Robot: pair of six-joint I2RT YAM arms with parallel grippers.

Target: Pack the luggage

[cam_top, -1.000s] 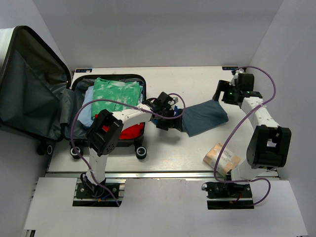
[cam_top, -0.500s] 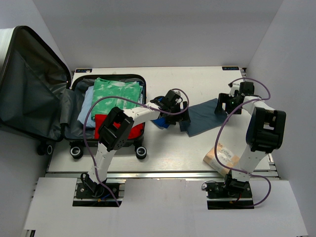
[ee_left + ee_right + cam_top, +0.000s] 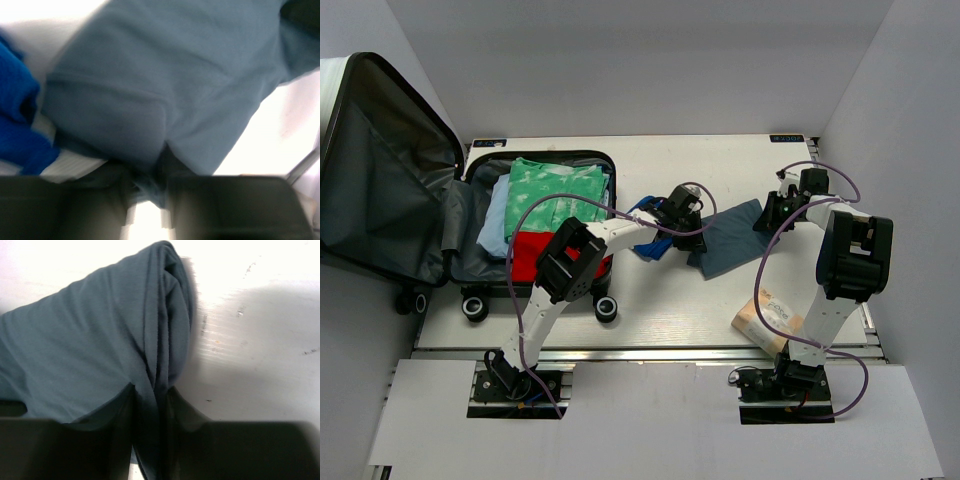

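Both grippers are on the grey-blue garment (image 3: 732, 238), mid-table and right of centre. The left gripper (image 3: 682, 215) has narrow jaws pinched on a fold at the garment's left end; the left wrist view shows cloth bunched between the fingers (image 3: 112, 197). The right gripper (image 3: 772, 213) is clamped the same way on the folded edge at the right end, confirmed in the right wrist view (image 3: 150, 427).

The garment's long axis runs roughly left-right across the table, slightly diagonal, with the right end nearer the far edge. It's strung between the two grippers.

The luggage (image 3: 390, 190) is at the far-left corner of the table. It's open, lid leaning against the left wall, base flat with wheels toward the near edge. The base is part-filled with a green patterned top (image 3: 555, 185), a light-blue piece (image 3: 500, 215) and a red piece (image 3: 560, 262).

Key relation: the luggage lies to the left of both grippers and the left arm is much nearer, so the carry would probably go leftward with the left end leading.

Watch out for:
- A loose blue cloth (image 3: 642, 245) sits just beside the left gripper, between the garment and the luggage, and could get dragged along.
- A tan packet (image 3: 770, 318) near the near-right edge looks unpacked.
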